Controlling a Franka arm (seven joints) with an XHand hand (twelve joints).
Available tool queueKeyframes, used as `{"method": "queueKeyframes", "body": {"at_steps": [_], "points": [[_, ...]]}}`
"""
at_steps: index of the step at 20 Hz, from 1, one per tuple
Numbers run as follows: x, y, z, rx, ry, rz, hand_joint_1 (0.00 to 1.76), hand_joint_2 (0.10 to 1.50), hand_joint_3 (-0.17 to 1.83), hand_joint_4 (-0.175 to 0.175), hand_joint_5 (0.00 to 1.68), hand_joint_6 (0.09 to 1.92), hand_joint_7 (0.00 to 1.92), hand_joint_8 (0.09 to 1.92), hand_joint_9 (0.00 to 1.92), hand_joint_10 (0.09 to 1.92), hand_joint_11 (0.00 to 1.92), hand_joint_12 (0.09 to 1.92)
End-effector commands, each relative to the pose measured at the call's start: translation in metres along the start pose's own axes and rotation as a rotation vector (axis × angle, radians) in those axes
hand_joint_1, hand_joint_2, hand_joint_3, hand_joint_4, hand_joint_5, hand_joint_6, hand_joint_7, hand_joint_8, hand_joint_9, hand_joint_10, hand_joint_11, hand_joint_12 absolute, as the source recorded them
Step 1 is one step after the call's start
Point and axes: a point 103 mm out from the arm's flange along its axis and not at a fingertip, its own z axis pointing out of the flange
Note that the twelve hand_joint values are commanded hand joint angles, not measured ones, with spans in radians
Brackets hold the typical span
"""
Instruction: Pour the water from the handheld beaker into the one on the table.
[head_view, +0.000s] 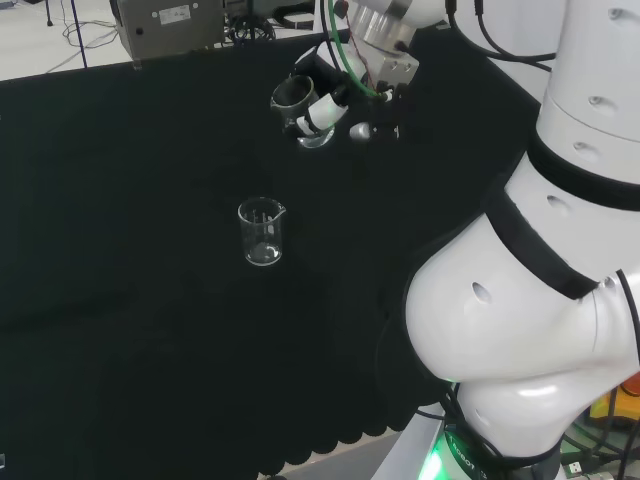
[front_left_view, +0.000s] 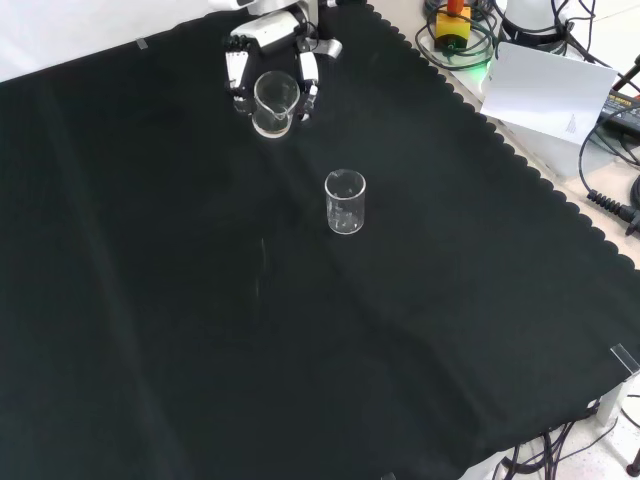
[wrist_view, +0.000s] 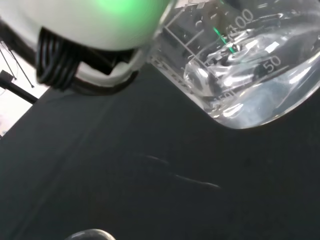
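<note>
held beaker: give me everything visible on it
The held beaker is clear glass with white printed scale marks. The hand has its fingers curled round its wall, carrying it above the black cloth, tilted in the head view. The wrist view shows water pooled in its bottom. It sits apart from the beaker on the table, not yet over it.
</note>
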Motion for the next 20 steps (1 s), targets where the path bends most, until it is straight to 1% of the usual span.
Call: {"method": "queueKeyframes", "body": {"at_steps": [1, 5, 8, 13, 14, 19, 20], "points": [[0.002, -0.042, -0.002, 0.097, -0.102, 0.055, 1.31, 0.62, 0.76, -0.175, 1.20, 0.81, 1.26, 0.79, 1.54, 0.64, 1.31, 0.82], [0.006, -0.057, 0.008, 0.165, -0.161, 0.078, 1.31, 0.62, 0.77, -0.175, 1.19, 0.84, 1.25, 0.81, 1.54, 0.65, 1.31, 0.83], [0.006, -0.067, 0.020, 0.203, -0.190, 0.081, 1.31, 0.62, 0.78, -0.175, 1.18, 0.86, 1.24, 0.84, 1.54, 0.66, 1.30, 0.84], [0.009, -0.070, 0.035, 0.260, -0.237, 0.054, 1.31, 0.62, 0.79, -0.175, 1.17, 0.87, 1.23, 0.85, 1.54, 0.67, 1.29, 0.85], [0.010, -0.070, 0.037, 0.268, -0.251, 0.047, 1.31, 0.62, 0.79, -0.175, 1.17, 0.87, 1.23, 0.85, 1.54, 0.67, 1.29, 0.85], [0.013, -0.071, 0.044, 0.299, -0.281, 0.031, 1.30, 0.61, 0.80, -0.175, 1.16, 0.90, 1.22, 0.87, 1.53, 0.68, 1.28, 0.86], [0.015, -0.071, 0.045, 0.302, -0.296, 0.028, 1.30, 0.61, 0.80, -0.175, 1.16, 0.90, 1.22, 0.88, 1.53, 0.69, 1.28, 0.86]]}}
